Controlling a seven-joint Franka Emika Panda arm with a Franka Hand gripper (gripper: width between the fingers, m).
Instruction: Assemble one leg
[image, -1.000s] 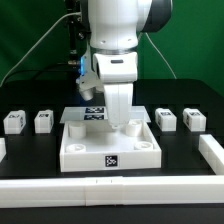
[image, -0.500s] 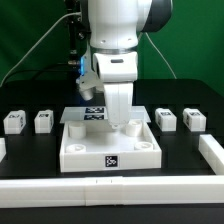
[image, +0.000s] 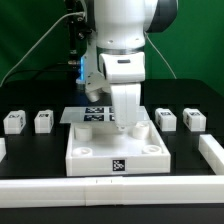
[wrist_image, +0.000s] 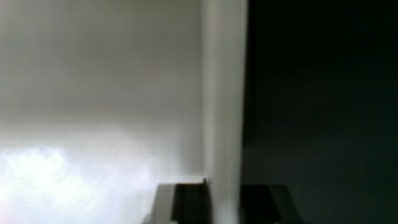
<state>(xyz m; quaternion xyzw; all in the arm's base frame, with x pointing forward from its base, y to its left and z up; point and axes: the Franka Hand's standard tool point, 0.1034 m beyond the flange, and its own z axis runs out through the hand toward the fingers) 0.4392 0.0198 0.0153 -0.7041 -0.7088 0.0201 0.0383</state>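
Here we see the pincer (image: 127, 124) lowered at the far right corner of the white tray (image: 90, 158) mid-desk (image: 35, 150); it is pinching. The left legs (image: 43, 121) and right legs (image: 166, 119) lie on the desk, flanking the tray.

Four small white tagged legs (image: 43, 121) lie flat, in two pairs.
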